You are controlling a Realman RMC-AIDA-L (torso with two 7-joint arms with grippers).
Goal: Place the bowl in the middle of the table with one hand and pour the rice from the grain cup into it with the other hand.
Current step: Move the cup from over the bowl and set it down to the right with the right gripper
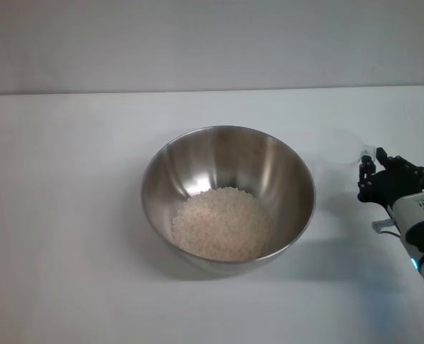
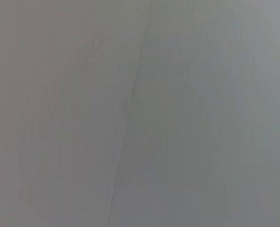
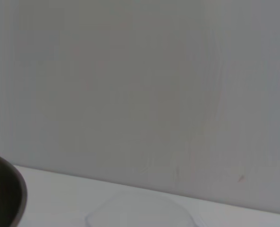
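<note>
On the white table [image 1: 61, 215], largest item first: the stainless-steel bowl [image 1: 287, 168] sits upright near mid-table, slightly toward the robot's right. Inside it, the rice [image 1: 223, 222] lies in a loose cream pile covering the bottom, so the pour looks done (judgement from the fill, not observed).

Next in size: the right gripper [image 1: 375, 172], dark, at the table's right edge, with its white arm trailing toward the near right corner. Fingers point toward the far side and slightly inward; their gap is small and widening, but I cannot tell whether they grip anything.

Smallest: the grain cup [image 1: 339, 148], clear plastic, faint against the table, between bowl rim and gripper, just beside the fingertips. It appears empty. Right wrist view shows its pale rim [image 3: 140, 210] low in frame, bowl edge [image 3: 7, 194] beside it.

Key relation: cup lies just ahead and inward of the right gripper; contact uncertain. Right arm is clearly nearer. Left gripper not seen (its wrist view shows only blank grey).
</note>
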